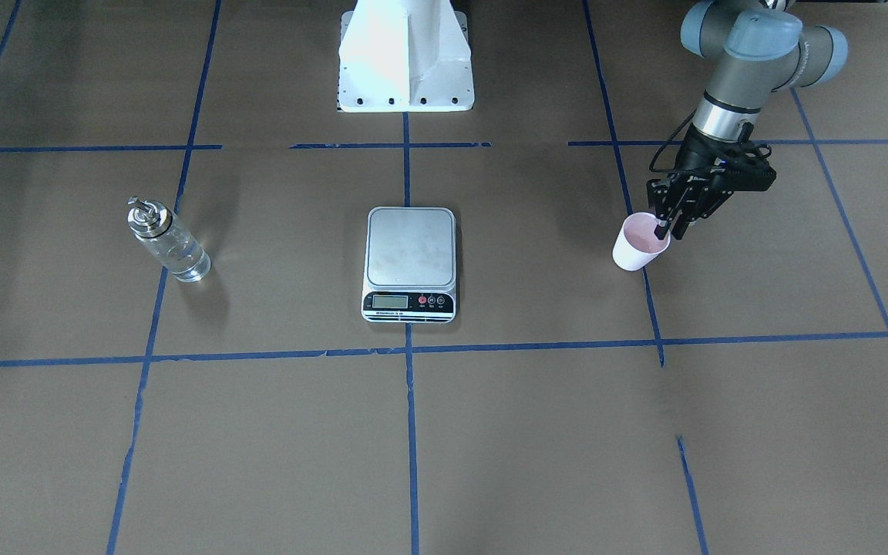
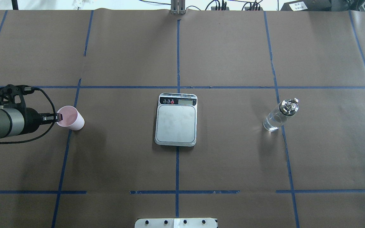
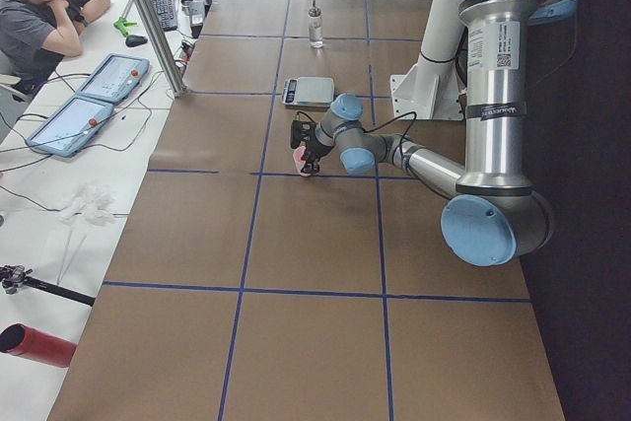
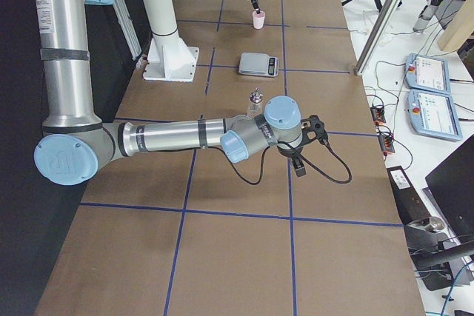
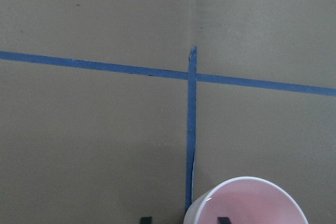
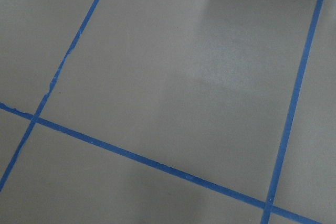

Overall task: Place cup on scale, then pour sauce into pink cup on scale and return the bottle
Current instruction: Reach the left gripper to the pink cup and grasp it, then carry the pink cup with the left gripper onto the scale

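Observation:
The pale pink cup (image 1: 637, 247) stands on the brown table, well off to the side of the scale (image 1: 411, 247). It also shows in the overhead view (image 2: 71, 117) and the left wrist view (image 5: 247, 203). My left gripper (image 1: 669, 231) is closing and straddles the cup's rim, one finger inside and one outside. The scale's platform (image 2: 176, 123) is bare. The glass bottle (image 1: 166, 243) with a metal cap stands upright on the other side of the scale (image 2: 279, 115), with clear sauce (image 1: 182, 258) inside. My right gripper (image 4: 298, 170) shows only in the right side view; I cannot tell if it is open or shut.
Blue tape lines (image 2: 177, 87) divide the brown table into squares. The white robot base (image 1: 405, 58) stands behind the scale. An operator (image 3: 44, 7) sits at a side bench with tablets (image 3: 94, 105).

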Controlling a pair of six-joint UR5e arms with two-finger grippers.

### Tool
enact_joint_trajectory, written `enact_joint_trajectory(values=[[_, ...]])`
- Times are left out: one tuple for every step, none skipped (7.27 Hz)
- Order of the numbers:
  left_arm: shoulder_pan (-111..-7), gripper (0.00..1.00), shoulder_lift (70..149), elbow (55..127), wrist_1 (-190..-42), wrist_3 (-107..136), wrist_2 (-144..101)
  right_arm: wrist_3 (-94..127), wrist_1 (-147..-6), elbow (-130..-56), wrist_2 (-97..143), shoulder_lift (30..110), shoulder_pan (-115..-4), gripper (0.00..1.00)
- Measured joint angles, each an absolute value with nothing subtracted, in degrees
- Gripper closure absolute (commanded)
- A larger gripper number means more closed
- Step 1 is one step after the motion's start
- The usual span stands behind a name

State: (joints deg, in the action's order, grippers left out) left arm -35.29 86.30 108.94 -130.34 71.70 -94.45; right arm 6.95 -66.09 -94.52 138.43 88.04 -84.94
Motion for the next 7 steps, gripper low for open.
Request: enact_joint_trajectory(values=[[-34.85, 1.0, 86.33, 108.96, -130.35, 71.66, -94.36, 6.94, -66.1, -94.51, 138.43, 88.05, -84.93, 0.0], [-34.6, 1.0, 86.42, 109.08, -130.29, 71.58, -94.33, 6.93, -66.09, -94.53, 138.43, 88.09, -84.94, 0.0], [-34.51, 1.0, 86.78, 109.52, -129.42, 71.44, -94.33, 6.89, -66.09, -94.58, 138.43, 88.12, -84.94, 0.0], [-34.48, 1.0, 88.23, 110.51, -126.32, 71.35, -94.36, 6.88, -66.09, -94.62, 138.43, 88.16, -84.95, 0.0], [-34.46, 1.0, 91.98, 111.79, -120.42, 71.39, -94.41, 6.91, -66.09, -94.64, 138.43, 88.21, -84.93, 0.0], [-34.26, 1.0, 97.62, 112.47, -113.57, 71.63, -94.52, 6.93, -66.09, -94.65, 138.43, 88.22, -84.93, 0.0], [-33.56, 1.0, 104.33, 112.37, -106.6, 72.39, -94.67, 6.94, -66.09, -94.68, 138.43, 88.23, -84.94, 0.0]])
